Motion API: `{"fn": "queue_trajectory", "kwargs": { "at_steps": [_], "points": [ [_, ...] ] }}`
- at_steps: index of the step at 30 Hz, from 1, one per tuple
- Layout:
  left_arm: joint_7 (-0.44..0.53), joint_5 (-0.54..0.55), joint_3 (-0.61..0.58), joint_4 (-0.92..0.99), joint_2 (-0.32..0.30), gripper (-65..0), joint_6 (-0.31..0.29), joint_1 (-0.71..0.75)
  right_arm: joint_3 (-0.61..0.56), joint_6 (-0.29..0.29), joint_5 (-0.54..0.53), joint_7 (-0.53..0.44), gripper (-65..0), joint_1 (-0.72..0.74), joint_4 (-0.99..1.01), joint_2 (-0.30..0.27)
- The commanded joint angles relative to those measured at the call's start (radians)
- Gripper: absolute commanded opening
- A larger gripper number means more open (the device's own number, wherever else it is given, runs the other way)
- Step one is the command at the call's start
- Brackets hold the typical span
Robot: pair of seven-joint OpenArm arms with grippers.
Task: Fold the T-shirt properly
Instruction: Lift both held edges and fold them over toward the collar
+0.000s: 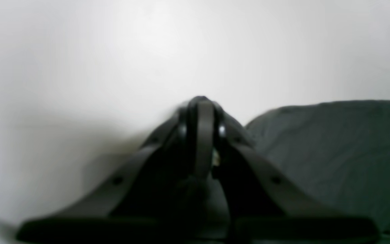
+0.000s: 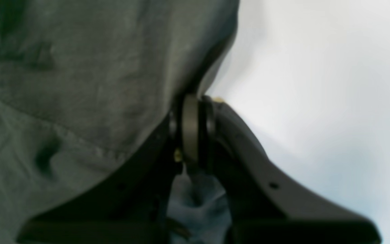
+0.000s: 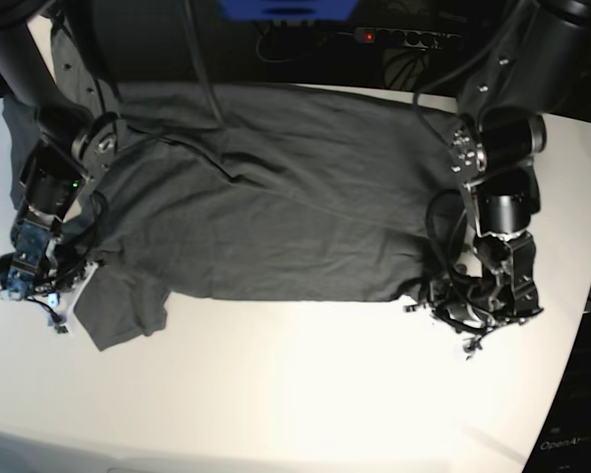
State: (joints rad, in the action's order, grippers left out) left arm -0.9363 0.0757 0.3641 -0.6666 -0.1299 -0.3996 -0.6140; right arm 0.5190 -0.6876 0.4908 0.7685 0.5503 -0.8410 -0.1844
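The dark charcoal T-shirt lies spread wide across the white table, with one sleeve sticking out at the front left. My right gripper is at the shirt's left edge. In the right wrist view it is shut, with a bunch of grey cloth pinched behind the fingertips and the shirt draped to the left. My left gripper is at the shirt's front right corner. In the left wrist view it is shut, the shirt lies to its right, and dark cloth is pinched at the tips.
A power strip and cables lie behind the table's back edge, next to a blue object. The table's curved right edge runs close to my left gripper. Bare white table lies in front of the shirt.
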Motion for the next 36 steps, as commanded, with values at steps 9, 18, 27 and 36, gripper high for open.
{"fn": "queue_trajectory", "kwargs": {
  "at_steps": [9, 18, 27, 36],
  "points": [
    [-0.039, 0.046, -0.003, 0.0, -0.001, -62.1, -0.025, 0.016, -0.004, -0.011, 0.004, 0.009, -64.1, 0.018, -0.007, -0.005],
    [-0.132, 0.049, -0.001, -0.261, -0.001, -62.1, -0.026, 0.13, -0.004, -0.011, 0.006, 0.009, -64.0, -0.011, -0.054, 0.001],
    [-0.208, 0.209, -0.007, -0.474, -0.007, -62.1, -0.023, 0.223, -0.038, -0.011, 0.003, 0.009, -64.0, -0.016, -0.062, 0.023],
    [-0.208, 0.279, -0.009, -0.505, -0.007, -62.1, -0.025, 0.254, -0.127, -0.011, 0.007, 0.016, -64.0, -0.144, -0.338, 0.056]
  ]
}}
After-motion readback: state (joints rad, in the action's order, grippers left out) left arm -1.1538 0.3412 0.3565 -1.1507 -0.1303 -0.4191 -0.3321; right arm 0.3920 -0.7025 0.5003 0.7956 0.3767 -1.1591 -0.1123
